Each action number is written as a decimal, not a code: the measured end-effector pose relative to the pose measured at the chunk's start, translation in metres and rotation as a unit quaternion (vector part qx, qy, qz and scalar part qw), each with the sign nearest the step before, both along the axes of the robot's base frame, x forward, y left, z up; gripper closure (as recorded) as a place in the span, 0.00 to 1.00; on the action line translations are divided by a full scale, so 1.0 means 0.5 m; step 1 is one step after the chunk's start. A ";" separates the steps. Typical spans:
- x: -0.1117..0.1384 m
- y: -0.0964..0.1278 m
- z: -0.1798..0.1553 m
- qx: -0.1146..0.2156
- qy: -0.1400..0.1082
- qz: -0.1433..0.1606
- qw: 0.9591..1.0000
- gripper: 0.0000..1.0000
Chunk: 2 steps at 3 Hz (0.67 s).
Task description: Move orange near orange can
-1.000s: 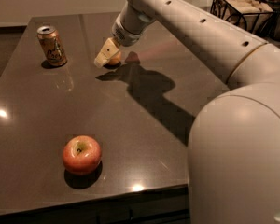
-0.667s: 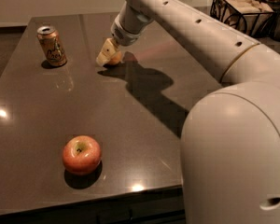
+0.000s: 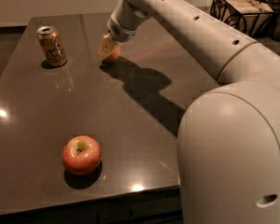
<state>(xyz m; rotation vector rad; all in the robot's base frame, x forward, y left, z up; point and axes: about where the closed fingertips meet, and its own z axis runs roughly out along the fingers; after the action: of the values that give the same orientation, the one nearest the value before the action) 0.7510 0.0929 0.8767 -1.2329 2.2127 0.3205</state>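
Note:
The orange is a small round fruit on the dark table, at the far middle. My gripper is right on it from above and covers its left and top side, so only its lower right part shows. The orange can stands upright at the far left of the table, well to the left of the orange and the gripper. My white arm reaches in from the right.
A red-pink apple sits near the table's front edge at the left. A dark wire basket stands off the table at the far right. My white base fills the lower right.
The gripper has stayed at the orange with only a slight shift. A bit more of the orange shows under it now. The can and the apple have not moved.

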 end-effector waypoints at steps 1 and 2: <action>-0.012 0.043 0.030 0.009 -0.011 0.031 0.999 0.96; -0.020 0.105 0.055 0.013 -0.026 0.065 0.997 1.00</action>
<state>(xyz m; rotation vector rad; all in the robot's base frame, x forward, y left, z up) 0.7408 0.1456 0.9043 -1.3582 2.0828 0.3627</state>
